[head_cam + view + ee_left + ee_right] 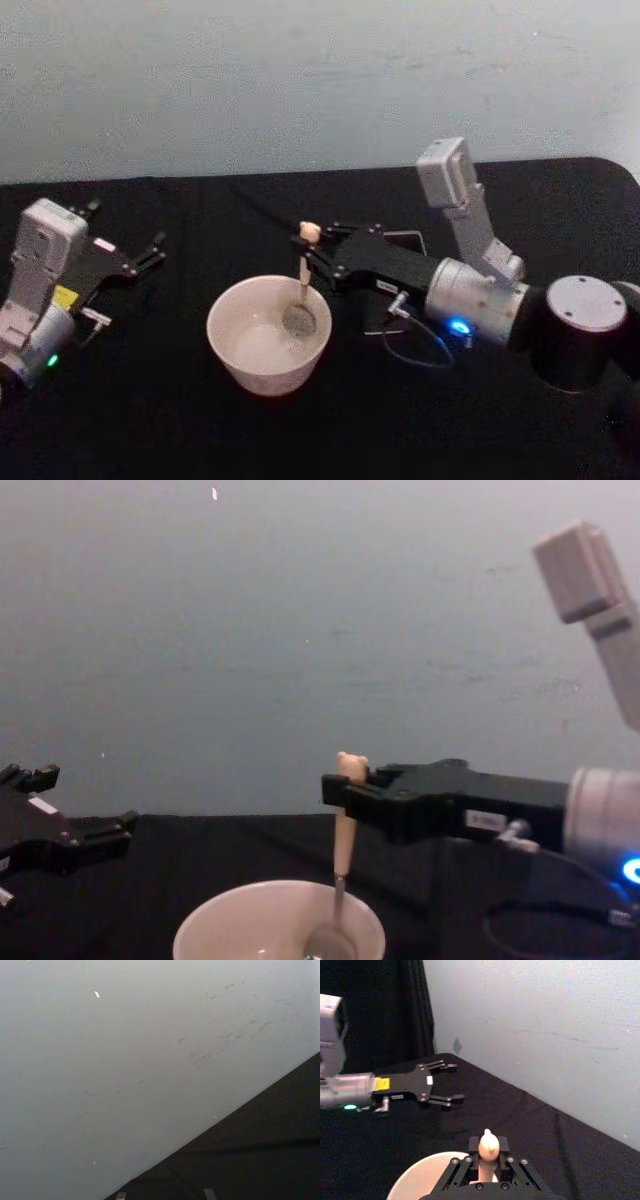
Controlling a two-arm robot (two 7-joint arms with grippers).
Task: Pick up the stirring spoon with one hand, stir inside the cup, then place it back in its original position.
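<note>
Over the cup (228, 312), the right gripper (312, 250) holds the spoon (302, 272), jaws clamped on the upper handle just below the bear head, so the bowl reaches inside the cup for stirring. The spoon's long axis stands near upright, bowl down. The left gripper (152, 250) sits parked well to the left, jaws spread wide.

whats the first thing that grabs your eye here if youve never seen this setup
The right claw at mid-table, shut on the stirring spoon just below its bear-head top, holding it upright with the silver bowl down inside the cream-white cup. Next comes the left claw, open and empty, at the left side of the black table.
</note>
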